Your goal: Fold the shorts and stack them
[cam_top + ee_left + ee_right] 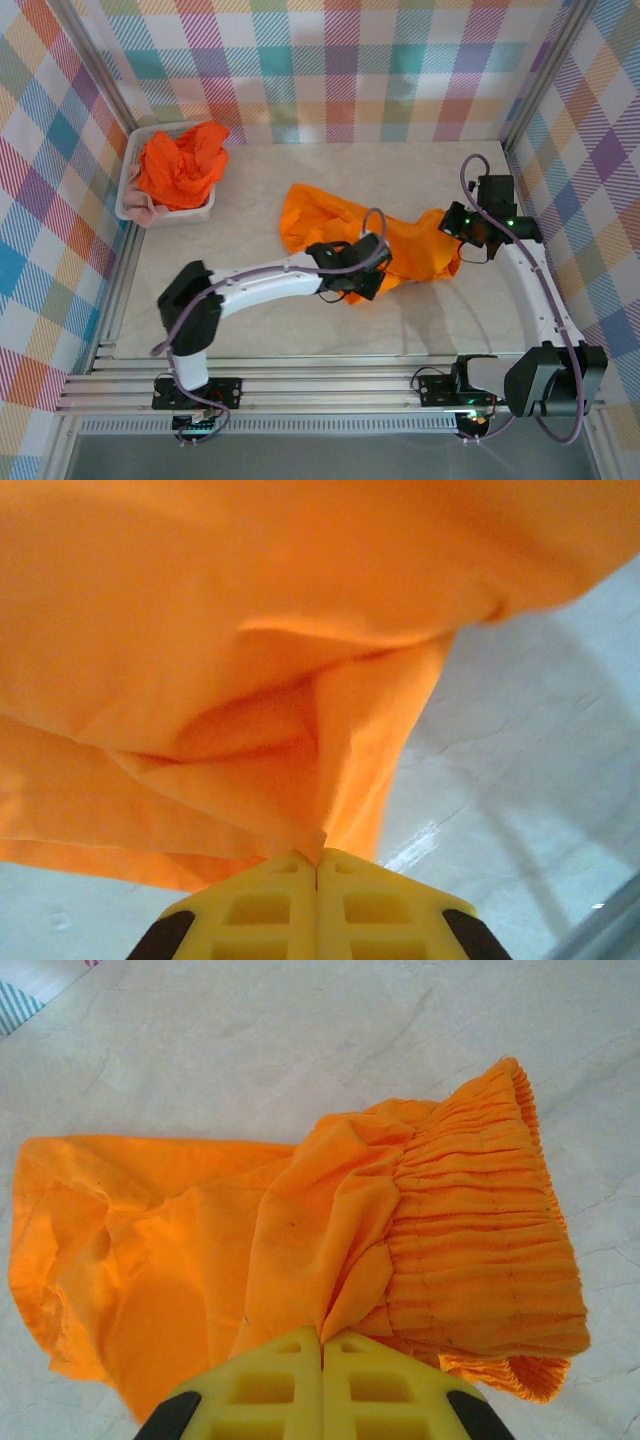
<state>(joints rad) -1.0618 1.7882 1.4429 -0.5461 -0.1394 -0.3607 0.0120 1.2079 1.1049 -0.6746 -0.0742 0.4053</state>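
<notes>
Mid-table: shorts (pixel 320 222), L claw (pixel 318 856), R claw (pixel 322 1336)

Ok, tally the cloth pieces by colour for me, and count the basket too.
Orange: 2, the shorts on the table and the bundle in the basket
Pink: 1, the pink cloth peeking out beside that bundle
White basket: 1
Total: 4

The fixed top camera looks down from above and behind onto the whole worktop (pixel 300 340), whereas each wrist camera, mounted just behind the left hand (pixel 318 858) and the right hand (pixel 322 1338), views at close range the orange shorts (pixel 320 220) shared by all three views.
</notes>
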